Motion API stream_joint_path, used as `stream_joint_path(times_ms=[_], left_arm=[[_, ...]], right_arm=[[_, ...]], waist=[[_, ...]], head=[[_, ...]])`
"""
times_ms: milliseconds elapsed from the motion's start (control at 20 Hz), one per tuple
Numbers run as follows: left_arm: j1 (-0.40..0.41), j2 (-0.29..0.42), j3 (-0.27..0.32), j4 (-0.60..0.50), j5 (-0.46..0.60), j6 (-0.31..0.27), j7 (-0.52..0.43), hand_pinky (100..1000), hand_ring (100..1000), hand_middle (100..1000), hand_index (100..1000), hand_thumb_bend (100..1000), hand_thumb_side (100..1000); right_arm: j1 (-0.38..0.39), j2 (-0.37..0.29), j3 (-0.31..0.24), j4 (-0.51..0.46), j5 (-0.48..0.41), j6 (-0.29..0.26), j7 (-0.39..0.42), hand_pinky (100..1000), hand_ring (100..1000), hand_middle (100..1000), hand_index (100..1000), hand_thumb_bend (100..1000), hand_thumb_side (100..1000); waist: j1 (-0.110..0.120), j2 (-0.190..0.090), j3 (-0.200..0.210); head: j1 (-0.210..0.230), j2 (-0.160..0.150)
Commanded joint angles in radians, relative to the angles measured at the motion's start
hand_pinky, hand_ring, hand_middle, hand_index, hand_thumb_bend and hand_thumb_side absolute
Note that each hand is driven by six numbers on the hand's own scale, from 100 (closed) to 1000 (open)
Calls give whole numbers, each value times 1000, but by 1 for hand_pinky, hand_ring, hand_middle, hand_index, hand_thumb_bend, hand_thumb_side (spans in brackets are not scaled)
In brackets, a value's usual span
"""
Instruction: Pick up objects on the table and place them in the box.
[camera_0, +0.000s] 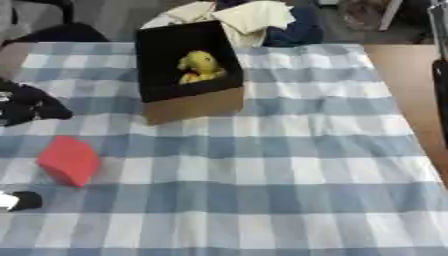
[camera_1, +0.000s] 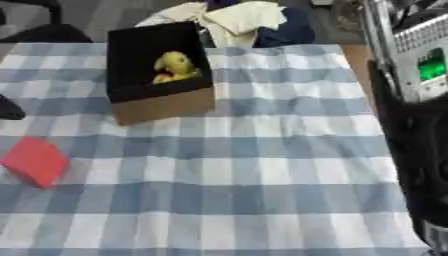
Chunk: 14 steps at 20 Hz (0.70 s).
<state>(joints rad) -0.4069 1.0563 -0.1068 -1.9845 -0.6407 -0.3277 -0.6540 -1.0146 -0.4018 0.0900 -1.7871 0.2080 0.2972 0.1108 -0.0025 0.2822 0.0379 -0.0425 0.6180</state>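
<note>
1. Red block (camera_0: 68, 160) lies near the camera on the checked surface (camera_0: 289, 165), left of centre.
2. Left robot hand (camera_0: 26, 102) hovers just left of it; finger state unclear. Right robot hand at the right edge.
3. Approach from above, then lift toward the box (camera_0: 194, 102), which already holds a yellow toy (camera_0: 200, 66).

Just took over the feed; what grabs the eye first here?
A yellow plush toy sits inside the open black-lined cardboard box at the table's far middle. A red block lies alone on the blue checked tablecloth, near left. The left hand shows dark at the left edge.
</note>
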Motion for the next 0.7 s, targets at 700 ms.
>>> stream_joint_path(times_ms=[700], left_arm=[[-175, -26, -72, 214, 40, 4, -187, 818, 918, 898, 1000, 486, 675]], right_arm=[[0, -15, -13, -21, -4, 14, 7, 938, 902, 815, 962, 149, 1000]], waist=[[7, -21, -12]], head=[[14, -13]])
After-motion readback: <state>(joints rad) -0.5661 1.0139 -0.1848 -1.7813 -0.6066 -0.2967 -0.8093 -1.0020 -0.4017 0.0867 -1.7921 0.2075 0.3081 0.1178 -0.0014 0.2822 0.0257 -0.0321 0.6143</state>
